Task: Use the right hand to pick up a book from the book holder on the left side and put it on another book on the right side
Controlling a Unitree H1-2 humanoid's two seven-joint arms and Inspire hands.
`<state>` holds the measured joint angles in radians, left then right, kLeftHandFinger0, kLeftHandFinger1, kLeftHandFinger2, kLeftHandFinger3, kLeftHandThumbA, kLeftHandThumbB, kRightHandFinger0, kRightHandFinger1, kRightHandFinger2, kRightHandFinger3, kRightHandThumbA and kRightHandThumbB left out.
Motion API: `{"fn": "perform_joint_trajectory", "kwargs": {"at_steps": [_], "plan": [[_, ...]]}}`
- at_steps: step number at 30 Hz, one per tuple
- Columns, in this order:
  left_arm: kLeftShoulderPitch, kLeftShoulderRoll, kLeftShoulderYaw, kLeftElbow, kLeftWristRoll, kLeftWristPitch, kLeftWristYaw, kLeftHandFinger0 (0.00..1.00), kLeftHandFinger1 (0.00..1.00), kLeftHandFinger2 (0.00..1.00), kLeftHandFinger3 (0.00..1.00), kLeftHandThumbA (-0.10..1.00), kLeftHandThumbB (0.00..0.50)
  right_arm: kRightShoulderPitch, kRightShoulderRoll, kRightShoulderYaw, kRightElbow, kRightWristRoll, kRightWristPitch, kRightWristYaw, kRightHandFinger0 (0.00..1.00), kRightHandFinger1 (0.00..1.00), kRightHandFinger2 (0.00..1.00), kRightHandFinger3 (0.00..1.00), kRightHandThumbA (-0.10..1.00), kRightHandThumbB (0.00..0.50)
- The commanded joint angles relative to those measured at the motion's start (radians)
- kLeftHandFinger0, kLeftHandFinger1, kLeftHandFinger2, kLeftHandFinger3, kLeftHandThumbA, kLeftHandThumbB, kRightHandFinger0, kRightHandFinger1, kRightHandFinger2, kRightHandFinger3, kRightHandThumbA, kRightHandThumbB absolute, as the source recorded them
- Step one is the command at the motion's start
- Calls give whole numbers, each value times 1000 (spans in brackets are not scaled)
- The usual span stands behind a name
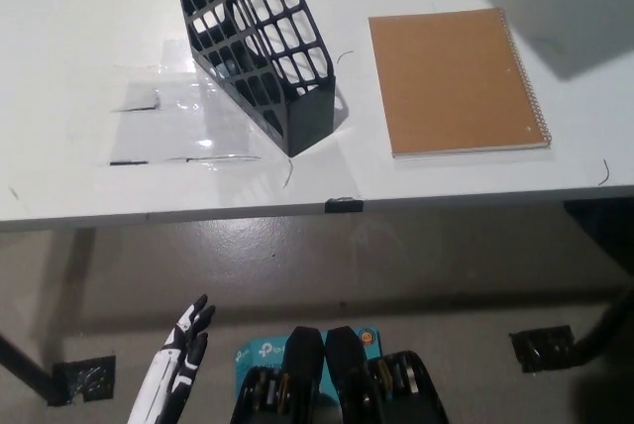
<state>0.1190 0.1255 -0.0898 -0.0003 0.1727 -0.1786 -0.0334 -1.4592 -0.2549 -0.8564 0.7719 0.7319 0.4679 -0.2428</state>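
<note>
The brown spiral-bound cardboard-covered book (pixel 456 81) is lying flat on the white surface (pixel 79 48), long axis running away from the robot, just right of the black lattice plastic book holder (pixel 256 40). The right hand is showing nowhere; the white left hand (pixel 176 370) is hanging low, fingers spread, empty.

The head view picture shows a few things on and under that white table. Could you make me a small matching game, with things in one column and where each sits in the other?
Things:
1. black book holder
2. brown spiral notebook
3. white left hand
4. clear tape patch

Places:
A. below the table edge, at the lower left, fingers apart
B. flat on the table, right of the holder
C. upright on the table, left of the notebook
D. stuck flat on the table, left of the holder's base

Pairs: 1-C, 2-B, 3-A, 4-D
</note>
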Motion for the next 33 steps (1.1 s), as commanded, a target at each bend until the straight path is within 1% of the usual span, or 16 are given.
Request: {"fn": "perform_joint_trajectory", "kwargs": {"at_steps": [1, 5, 7, 9, 10, 12, 13, 16, 18, 19, 20, 25, 29, 30, 32, 33], "plan": [[1, 0, 7, -15, -10, -61, 9, 1000, 1000, 1000, 1000, 1000, 0, -52, -14, -7, 1, 90, -1, 35, 0, 268, 711, 1000, -100, 20], [1, 2, 2, -15, 9, -69, 11, 1000, 1000, 1000, 1000, 1000, 0, -7, 16, 17, 12, 64, -54, 47, 0, 277, 742, 1000, -100, 30], [0, 2, 1, -17, 9, -61, 8, 1000, 1000, 1000, 1000, 1000, 5, 7, 21, 13, 35, 78, -39, 67, 0, 268, 725, 1000, -100, 4], [-3, 2, 0, -15, 12, -63, 8, 1000, 1000, 1000, 1000, 1000, 5, 19, 27, 21, 52, 72, -41, 74, 0, 268, 713, 1000, -100, 12], [-4, 3, 1, -14, 12, -67, 8, 1000, 1000, 1000, 1000, 1000, 2, 27, 28, 46, 60, 44, -47, 70, 0, 232, 669, 1000, -100, 30], [-5, 4, -1, -21, 10, -51, 1, 1000, 1000, 1000, 1000, 1000, 7, 36, 35, 52, 106, 43, -75, 89, 0, 169, 649, 1000, -100, 25], [-4, 3, 0, -22, 8, -53, 1, 1000, 1000, 1000, 1000, 1000, 0, 41, 38, 51, 126, 53, -71, 104, 0, 161, 642, 1000, -100, 13], [-6, 0, 3, -25, 3, -53, 3, 1000, 1000, 1000, 1000, 1000, 0, 55, 48, 62, 181, 48, -101, 138, 0, 135, 614, 1000, -100, 20], [-8, 1, 4, -29, 3, -50, 2, 1000, 1000, 1000, 1000, 1000, 0, 52, 44, 66, 209, 45, -111, 141, 0, 117, 612, 1000, -100, 30], [-9, 3, 4, -33, 2, -38, -2, 1000, 1000, 1000, 1000, 1000, 17, 52, 43, 67, 233, 42, -123, 143, 0, 117, 618, 1000, -100, 37], [-13, 5, 5, -31, -1, -38, -4, 1000, 1000, 1000, 1000, 1000, 17, 50, 38, 63, 264, 44, -131, 147, 0, 99, 612, 1000, -100, 26], [-23, 4, 11, -18, -4, -68, 5, 1000, 1000, 1000, 1000, 1000, 0, 54, 23, 66, 338, 39, -149, 155, 0, 89, 620, 1000, -100, 27], [-22, 4, 8, -22, 7, -62, 6, 1000, 1000, 1000, 1000, 1000, 4, 74, 11, 84, 380, 20, -165, 185, 0, 92, 630, 1000, -100, 35], [-22, 5, 8, -23, 6, -56, 4, 1000, 1000, 1000, 1000, 1000, 10, 76, 9, 89, 387, 13, -176, 178, 0, 102, 633, 1000, -100, 49], [-26, 4, 10, -18, 4, -59, 5, 1000, 1000, 1000, 1000, 1000, 10, 85, 4, 86, 393, 18, -170, 175, 0, 85, 620, 1000, -100, 30], [-26, 3, 11, -19, 3, -58, 5, 1000, 1000, 1000, 1000, 1000, 11, 87, 2, 85, 396, 18, -172, 171, 0, 80, 618, 1000, -100, 35]]}}
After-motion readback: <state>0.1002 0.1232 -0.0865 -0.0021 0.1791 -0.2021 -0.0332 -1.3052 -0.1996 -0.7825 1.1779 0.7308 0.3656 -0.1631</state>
